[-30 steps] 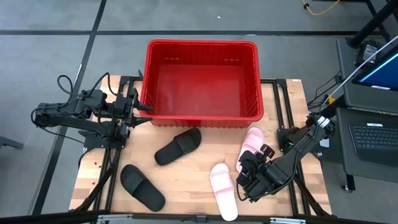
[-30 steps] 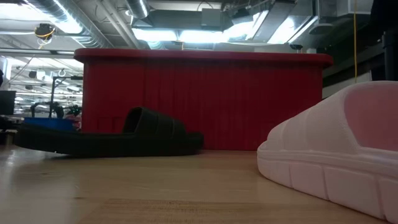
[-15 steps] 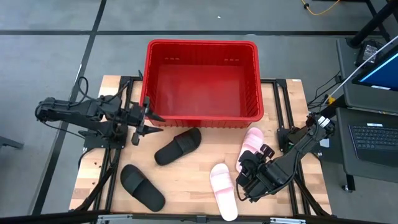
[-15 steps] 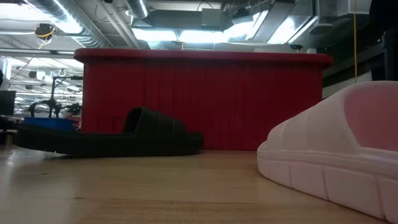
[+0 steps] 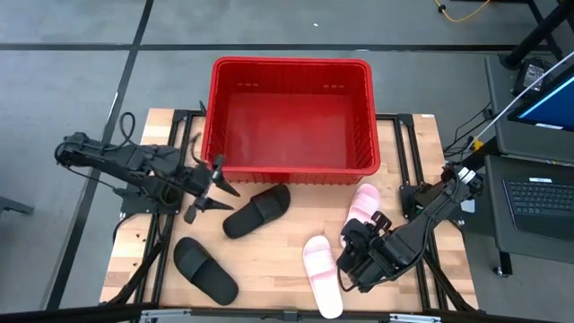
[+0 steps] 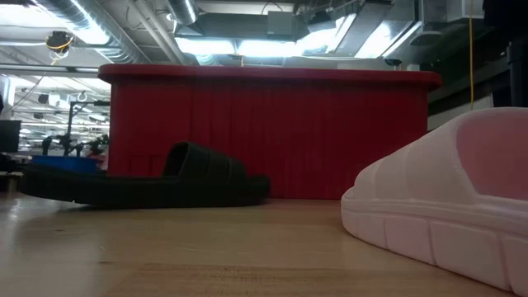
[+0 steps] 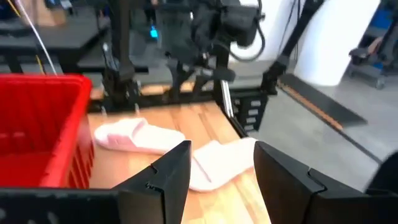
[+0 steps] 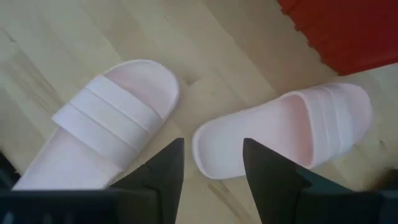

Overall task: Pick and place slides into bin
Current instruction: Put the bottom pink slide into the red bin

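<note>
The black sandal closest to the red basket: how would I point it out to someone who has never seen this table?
Start at the big red basket at the table's far edge. Just in front of its near wall, left of centre, lies a black sandal, set at a slant. The other black sandal lies farther off, near the front left corner; the remaining two are pink.

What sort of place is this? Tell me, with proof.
Probably a robotics lab or workshop: exposed ceiling ducts overhead, a laptop on a side stand, and two robot arms at a wooden table with a red bin.
</note>
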Controlling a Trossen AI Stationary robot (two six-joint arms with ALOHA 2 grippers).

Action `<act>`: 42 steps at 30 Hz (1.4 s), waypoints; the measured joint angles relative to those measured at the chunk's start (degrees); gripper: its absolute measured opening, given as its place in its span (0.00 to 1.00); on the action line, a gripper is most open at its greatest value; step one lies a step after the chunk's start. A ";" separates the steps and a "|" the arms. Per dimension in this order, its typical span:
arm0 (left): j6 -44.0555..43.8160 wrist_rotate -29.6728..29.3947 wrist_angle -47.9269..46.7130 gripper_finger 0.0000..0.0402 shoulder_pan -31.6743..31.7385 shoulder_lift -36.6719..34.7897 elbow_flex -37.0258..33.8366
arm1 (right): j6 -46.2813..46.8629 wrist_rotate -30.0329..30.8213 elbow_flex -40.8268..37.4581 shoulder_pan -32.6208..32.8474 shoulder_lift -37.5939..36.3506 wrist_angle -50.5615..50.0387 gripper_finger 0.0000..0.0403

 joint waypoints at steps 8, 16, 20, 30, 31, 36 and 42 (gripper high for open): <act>-2.80 -13.74 -1.35 0.42 -6.55 14.35 7.44 | -3.83 -2.45 3.84 -1.58 -0.25 3.25 0.40; -9.83 -17.02 -1.39 0.42 -13.00 28.84 14.05 | -17.35 -0.31 10.58 -1.59 -0.20 -0.49 0.29; -11.76 -16.98 -1.43 0.42 -15.83 34.61 17.37 | -21.76 2.59 11.93 -1.59 -0.23 -2.08 0.24; -13.41 -13.95 -2.14 0.42 -17.79 43.40 26.54 | -22.81 2.57 12.22 -1.59 -0.23 -1.32 0.22; -13.37 -13.96 -2.76 0.42 -17.79 43.40 26.71 | -22.12 2.24 12.22 -1.59 -0.23 -0.58 0.22; -12.97 -15.36 -4.51 0.42 -18.28 42.90 26.74 | -24.49 -1.43 12.20 0.02 -0.09 4.49 0.22; -9.48 -22.16 -8.30 0.42 -20.90 41.01 26.74 | -25.79 -0.35 11.54 3.73 2.19 10.58 0.22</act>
